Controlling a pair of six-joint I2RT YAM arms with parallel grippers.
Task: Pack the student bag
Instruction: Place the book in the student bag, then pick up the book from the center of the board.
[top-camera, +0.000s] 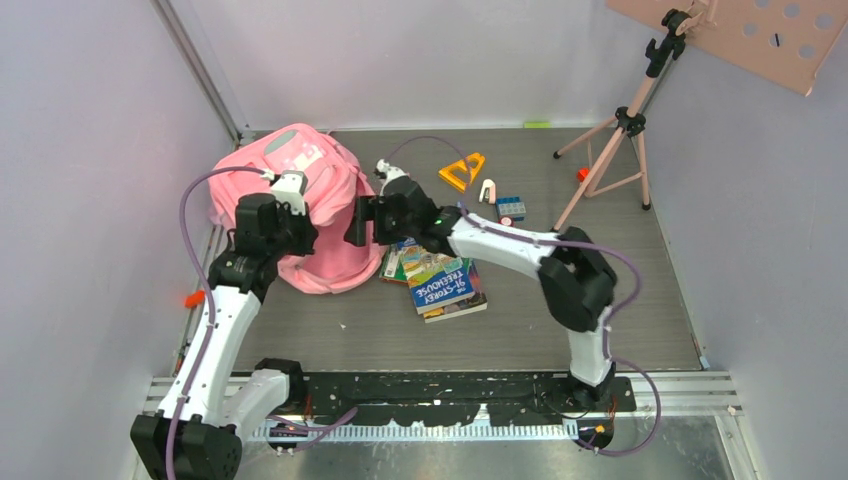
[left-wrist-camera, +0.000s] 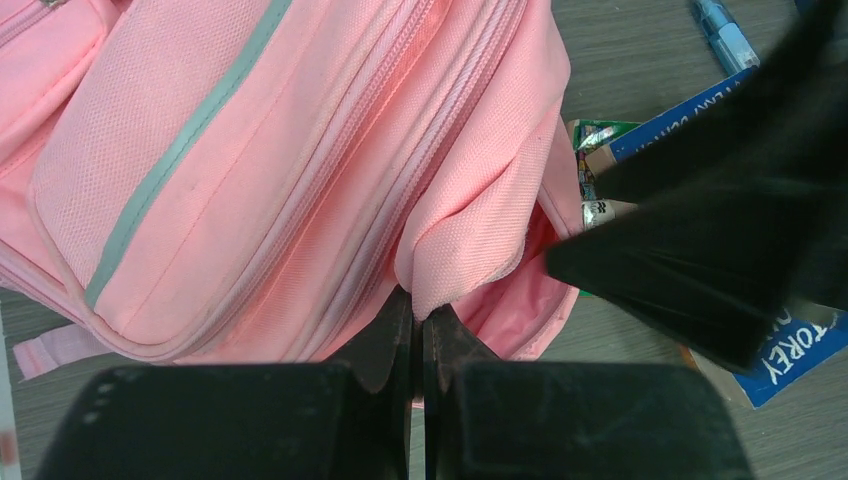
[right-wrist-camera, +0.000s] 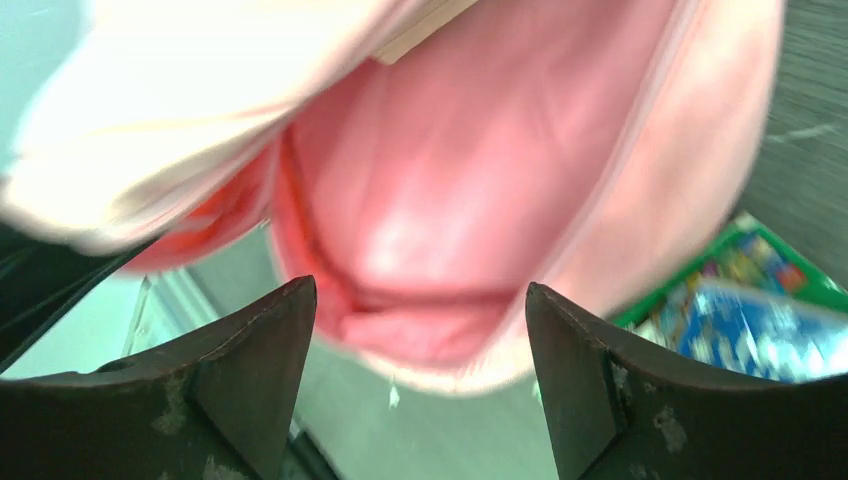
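On the table's (top-camera: 520, 330) left rear, the student bag (top-camera: 335, 190) is pinched at its rim by the closed left hand (left-wrist-camera: 418, 315), seemingly so its mouth is held agape for the wide-open, empty right hand (right-wrist-camera: 418, 290).

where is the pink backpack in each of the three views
Top external: student bag, left of centre.
Left wrist: student bag fills the upper left, a fold pinched by the left gripper.
Right wrist: student bag fills top and centre, blurred.
Shared landmark: books beside it.
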